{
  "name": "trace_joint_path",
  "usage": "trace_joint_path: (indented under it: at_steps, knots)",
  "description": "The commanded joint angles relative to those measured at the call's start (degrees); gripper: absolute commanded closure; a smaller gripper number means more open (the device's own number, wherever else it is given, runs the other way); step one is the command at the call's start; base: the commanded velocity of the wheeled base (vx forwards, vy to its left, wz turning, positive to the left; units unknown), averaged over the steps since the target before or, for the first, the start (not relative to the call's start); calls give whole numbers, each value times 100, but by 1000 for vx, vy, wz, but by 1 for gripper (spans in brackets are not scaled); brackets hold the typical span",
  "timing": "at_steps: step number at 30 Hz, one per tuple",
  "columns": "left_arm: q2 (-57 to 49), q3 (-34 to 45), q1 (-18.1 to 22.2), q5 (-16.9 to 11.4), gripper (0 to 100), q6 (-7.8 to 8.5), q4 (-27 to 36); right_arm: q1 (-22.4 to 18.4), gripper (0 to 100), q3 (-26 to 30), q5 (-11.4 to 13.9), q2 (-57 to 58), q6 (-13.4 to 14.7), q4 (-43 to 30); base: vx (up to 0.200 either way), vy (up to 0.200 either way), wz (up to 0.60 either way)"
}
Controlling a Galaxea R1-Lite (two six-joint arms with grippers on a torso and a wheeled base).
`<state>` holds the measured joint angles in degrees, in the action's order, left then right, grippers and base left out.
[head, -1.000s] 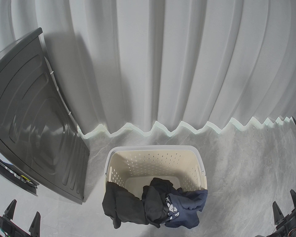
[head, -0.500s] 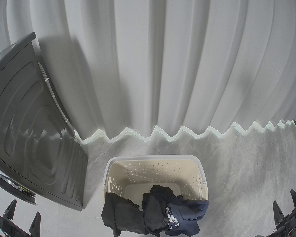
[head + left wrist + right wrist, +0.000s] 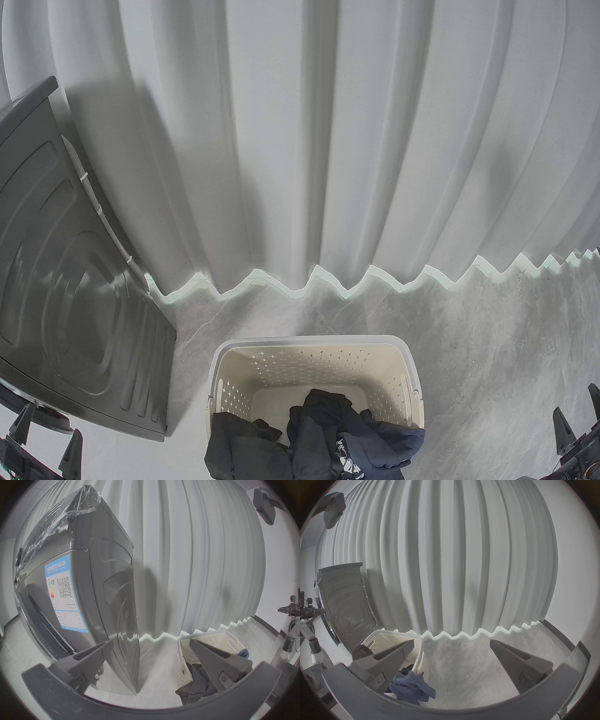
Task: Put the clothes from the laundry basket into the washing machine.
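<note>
The left tool (image 3: 150, 642) hangs empty, its two dark fingers spread wide, low in front of the washing machine (image 3: 62, 281). The right tool (image 3: 451, 642), likewise spread and holding nothing, sits low to the right of the laundry basket (image 3: 312, 340). Between them the cream basket stands on the grey marbled floor (image 3: 512, 350), with the clothes (image 3: 315, 431) heaped at its near end. A black garment (image 3: 244, 450) and a navy garment (image 3: 390, 440) spill over the near rim. The grey machine stands to the basket's left, near it but apart, before a pale pleated curtain (image 3: 325, 156).
</note>
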<state>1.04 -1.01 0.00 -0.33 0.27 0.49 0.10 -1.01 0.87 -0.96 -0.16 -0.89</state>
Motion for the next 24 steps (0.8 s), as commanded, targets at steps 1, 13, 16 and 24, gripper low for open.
trace_joint_path:
  at_steps: [1, 13, 16, 24]
  knots:
    - [-104, 92, 0, -2, 0, 0, 4, -1, 0, 57, 1, 79, -11, 1, 0, 0, 0]
    - [-104, 92, 0, -2, 0, 0, 4, -1, 0, 57, 1, 79, -2, 1, 150, 0, 0]
    - [-104, 92, 0, -2, 0, 0, 4, -1, 0, 57, 1, 79, -11, 1, 0, 0, 0]
    - [-104, 92, 0, -2, 0, 8, 4, -1, 0, 57, 1, 79, -11, 1, 0, 0, 0]
